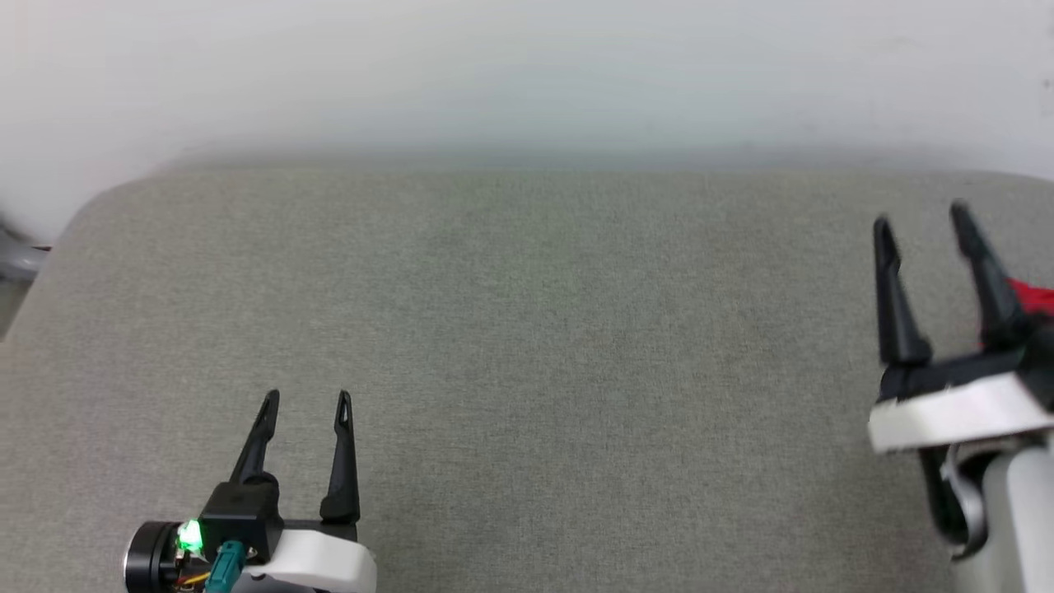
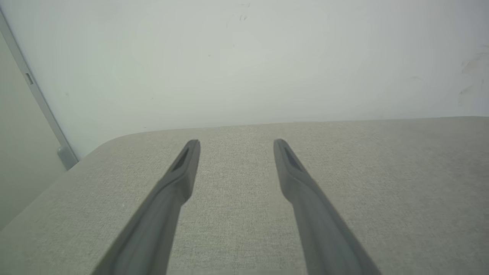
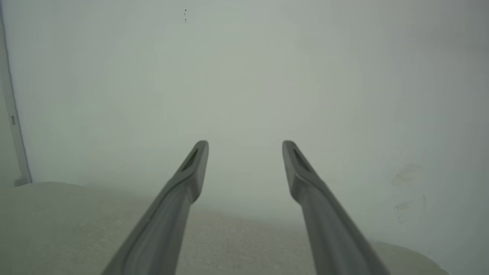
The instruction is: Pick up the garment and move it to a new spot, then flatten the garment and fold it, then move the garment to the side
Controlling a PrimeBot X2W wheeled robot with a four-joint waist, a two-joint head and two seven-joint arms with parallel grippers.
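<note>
- Grey woven fabric covers the bench (image 1: 527,329), which runs up to a pale wall (image 1: 527,74) at the back.
- My left hand (image 1: 308,397) sits at the lower left of the head view, low over the bench, fingers pointing away from me toward the wall. Its two fingers stand spread, with only bare fabric between them.
- My right hand (image 1: 921,212) is at the far right, looming larger in the head view than the left one. Its fingers lean slightly leftward and are also spread wide with nothing in them.
- From the right wrist, the fingers aim mostly at the wall, with just a low strip of bench beneath them. From the left wrist, the bench fills the lower half under the fingers.
- The garment (image 1: 1033,295) shows as a small red patch at the right edge of the head view, just behind the right hand's outer finger.
- Most of the garment is cut off by the frame edge and covered by the hand, so I cannot tell its shape or whether the finger touches it.
- My right forearm is cut off at the lower right corner.
</note>
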